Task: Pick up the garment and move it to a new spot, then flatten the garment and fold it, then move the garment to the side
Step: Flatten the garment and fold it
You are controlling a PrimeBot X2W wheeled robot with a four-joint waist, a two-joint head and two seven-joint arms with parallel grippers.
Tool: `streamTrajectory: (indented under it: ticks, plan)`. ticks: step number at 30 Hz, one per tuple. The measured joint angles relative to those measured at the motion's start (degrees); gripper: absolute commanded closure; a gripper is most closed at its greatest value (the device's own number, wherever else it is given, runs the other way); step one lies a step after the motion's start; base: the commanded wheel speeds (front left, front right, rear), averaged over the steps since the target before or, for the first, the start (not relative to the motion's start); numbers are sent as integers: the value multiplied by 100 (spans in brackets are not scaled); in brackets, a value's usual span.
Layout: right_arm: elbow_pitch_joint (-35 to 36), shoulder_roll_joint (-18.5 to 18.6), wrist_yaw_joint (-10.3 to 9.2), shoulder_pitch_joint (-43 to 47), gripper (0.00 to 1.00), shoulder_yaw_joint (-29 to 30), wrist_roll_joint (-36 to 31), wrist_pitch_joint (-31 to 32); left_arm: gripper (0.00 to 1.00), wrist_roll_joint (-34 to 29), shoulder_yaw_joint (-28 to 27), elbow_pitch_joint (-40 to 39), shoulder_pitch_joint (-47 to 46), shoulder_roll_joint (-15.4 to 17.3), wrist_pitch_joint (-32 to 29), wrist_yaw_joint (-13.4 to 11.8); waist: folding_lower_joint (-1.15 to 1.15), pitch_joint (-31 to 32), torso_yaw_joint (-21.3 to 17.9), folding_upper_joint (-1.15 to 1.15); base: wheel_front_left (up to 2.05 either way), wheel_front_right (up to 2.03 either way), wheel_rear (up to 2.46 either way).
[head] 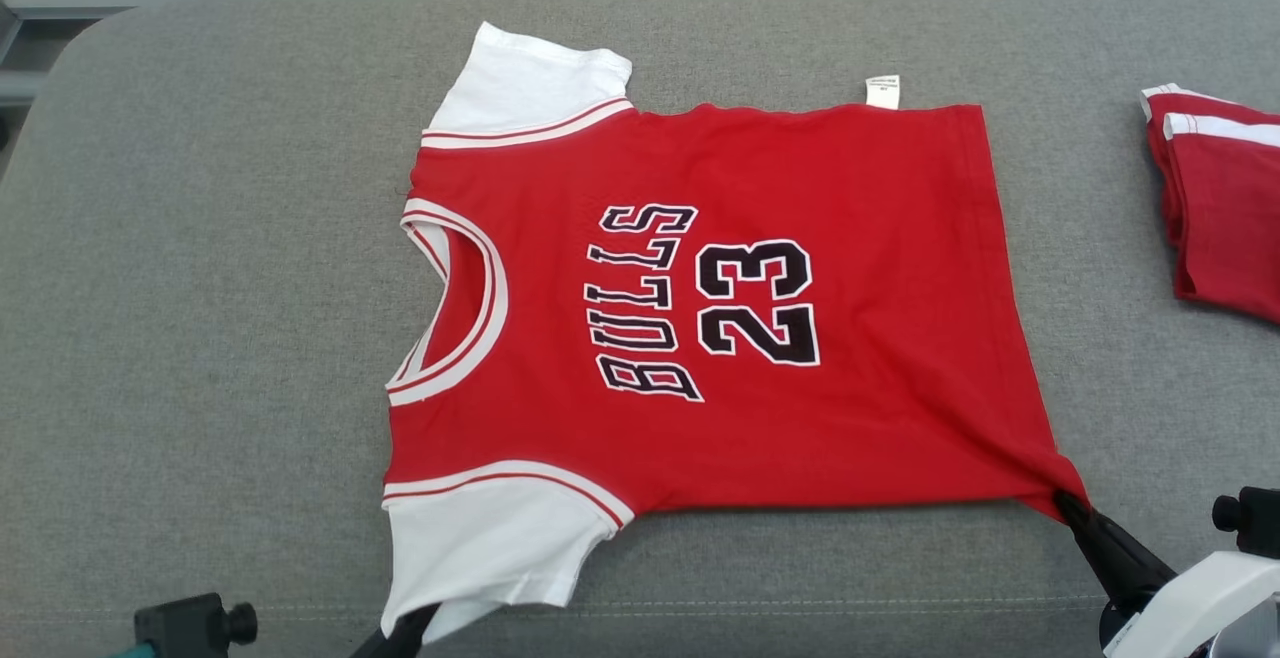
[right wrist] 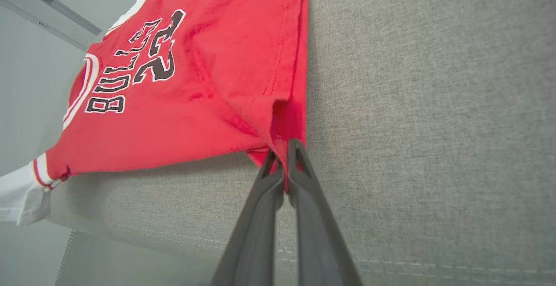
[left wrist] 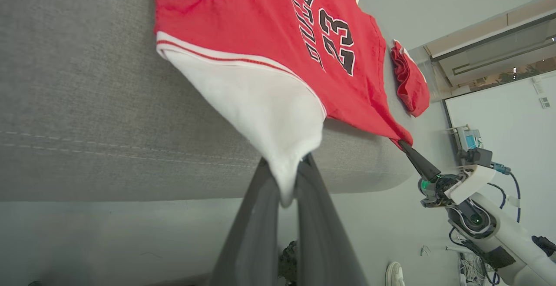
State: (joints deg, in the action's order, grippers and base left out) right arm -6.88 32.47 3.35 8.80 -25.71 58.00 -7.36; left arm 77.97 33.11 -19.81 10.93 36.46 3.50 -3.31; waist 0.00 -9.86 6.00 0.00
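Observation:
The garment (head: 700, 308) is a red jersey with white sleeves and "BULLS 23" on it, spread flat on the grey cushion, collar to the left. My left gripper (head: 415, 623) is shut on the tip of the near white sleeve (left wrist: 278, 116), seen pinched between the dark fingers (left wrist: 260, 216) in the left wrist view. My right gripper (head: 1068, 506) is shut on the near hem corner (right wrist: 284, 134) of the garment (right wrist: 195, 81), pulling it into a small point. The right gripper (left wrist: 404, 144) also appears in the left wrist view.
A second folded red garment (head: 1215, 198) with white trim lies at the cushion's right edge. The grey cushion (head: 200, 288) has bare room left of the jersey. Its front edge (left wrist: 130, 190) drops to the floor just behind my grippers.

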Motion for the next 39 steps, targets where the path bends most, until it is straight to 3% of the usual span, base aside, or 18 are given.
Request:
streamTrajectory:
  ticks: [13, 14, 15, 16, 18, 19, 20, 28, 33, 39]
  plan:
    - [20, 147, -99, 14, 100, -227, -256, 297, 100, 432, 205, 800, 99, -450, -147, 4, 0, 77, -76, 0, 0, 0, 0]
    - [19, 164, -100, 10, 89, -258, -290, 336, 100, 391, 212, 912, 86, -441, -147, 3, 0, 80, -82, 0, 0, 0, 0]
    - [15, 181, -100, 3, 83, -304, -343, 375, 89, 379, 210, 999, 82, -438, -147, 3, 0, 84, -87, 0, 0, 0, 0]
    - [0, 190, -101, -7, 76, -345, -394, 408, 73, 378, 209, 1070, 74, -452, -147, 3, 0, 94, -91, 0, 0, 0, 0]
    - [-26, 212, -146, -31, 36, -434, -538, 488, 32, 345, 211, 1218, 55, -494, -143, 2, 0, 125, -103, 0, 0, 0, 0]
    - [-48, 229, -154, -41, 25, -470, -590, 520, 10, 293, 235, 1294, 42, -504, -143, 1, 0, 141, -111, 0, 0, 0, 0]
    - [-73, 245, -188, -49, 3, -501, -645, 538, 0, 249, 265, 1388, 16, -510, -144, -19, 0, 159, -119, 0, 0, 0, 0]
    - [-210, 231, -314, -121, 0, -660, -844, 673, 0, 196, 387, 1857, -112, -720, -143, -101, 0, 336, -163, 0, 0, 0, 0]
    - [-193, 249, -495, -121, 0, -630, -1024, 589, 0, 81, 357, 1974, -113, -737, -29, -114, 0, 381, -200, 0, 0, 0, 0]
    - [-131, 280, -546, -143, 0, -742, -1310, 564, 0, -185, 346, 2135, -201, -728, 110, -172, 0, 380, -229, 0, 0, 0, 0]
